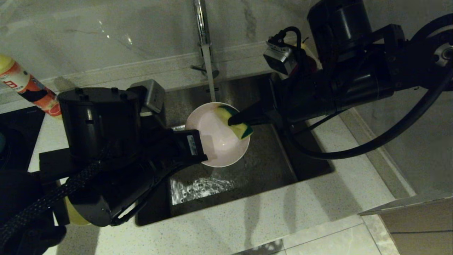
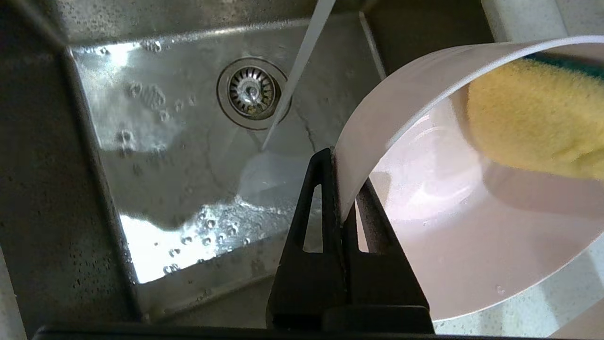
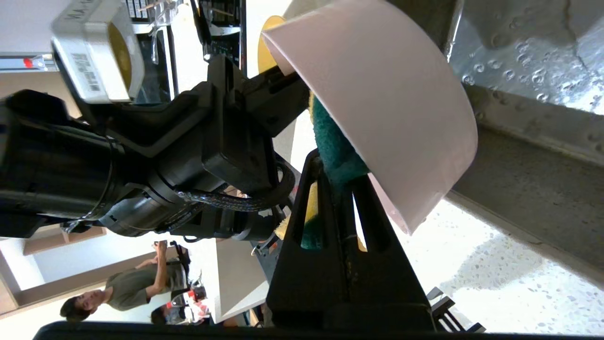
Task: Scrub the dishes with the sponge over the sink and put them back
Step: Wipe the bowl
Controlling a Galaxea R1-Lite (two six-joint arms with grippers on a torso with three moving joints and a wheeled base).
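Observation:
A pale pink bowl (image 1: 216, 141) hangs tilted over the steel sink (image 1: 269, 166). My left gripper (image 1: 203, 156) is shut on its rim, one finger inside the wall and one outside (image 2: 339, 189). The sponge (image 1: 237, 124), green scouring layer on yellow foam, lies against the inside of the bowl near its far rim. My right gripper (image 1: 233, 121) reaches in from the right and is shut on it (image 3: 337, 174). In the left wrist view the yellow foam (image 2: 533, 118) fills the upper part of the bowl (image 2: 472, 226). The right wrist view shows the bowl's outer wall (image 3: 387, 104) hiding most of the sponge (image 3: 332, 146).
Water runs from the chrome faucet (image 1: 201, 24) past the bowl's far rim to the sink floor beside the drain strainer (image 2: 251, 92). An orange bottle (image 1: 28, 86) stands at the back left by a dark cooktop (image 1: 14, 134). Something yellow (image 1: 76, 216) shows under my left arm.

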